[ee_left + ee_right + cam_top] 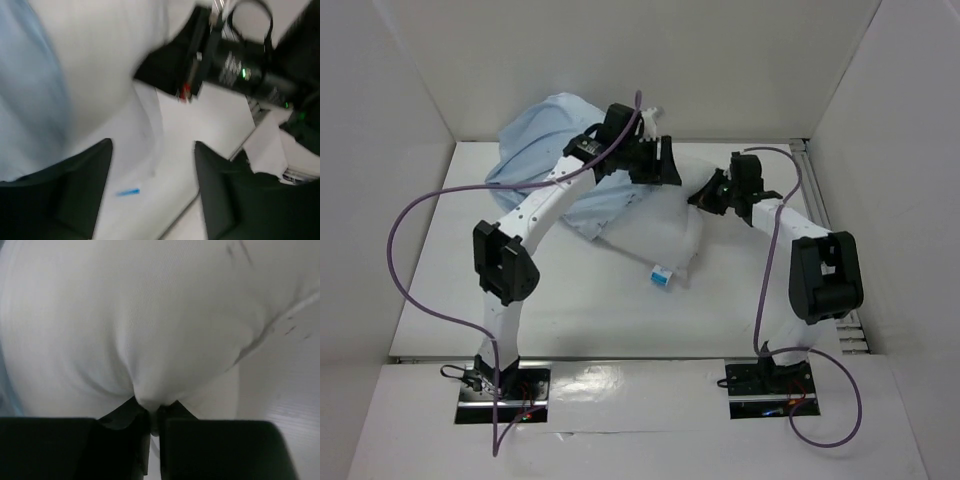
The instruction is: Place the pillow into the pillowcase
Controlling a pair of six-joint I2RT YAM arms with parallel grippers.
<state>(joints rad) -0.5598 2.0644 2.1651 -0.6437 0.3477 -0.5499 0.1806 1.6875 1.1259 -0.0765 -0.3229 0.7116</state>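
Note:
The white pillow (655, 225) lies in the middle of the table, its far left part covered by the light blue pillowcase (555, 135), which is bunched toward the back wall. A blue-and-white tag (661, 276) shows at the pillow's near corner. My left gripper (655, 158) is open and empty above the pillow near the pillowcase edge; in the blurred left wrist view the pillow (110, 75) lies below the spread jaws and the pillowcase (25, 90) is at the left. My right gripper (705, 195) is shut on a pinch of the pillow's right edge (150, 405).
White walls close the table at the back and on both sides. Purple cables loop from both arms. The right arm (240, 65) shows in the left wrist view, beyond the pillow. A metal rail (820, 200) runs along the table's right edge.

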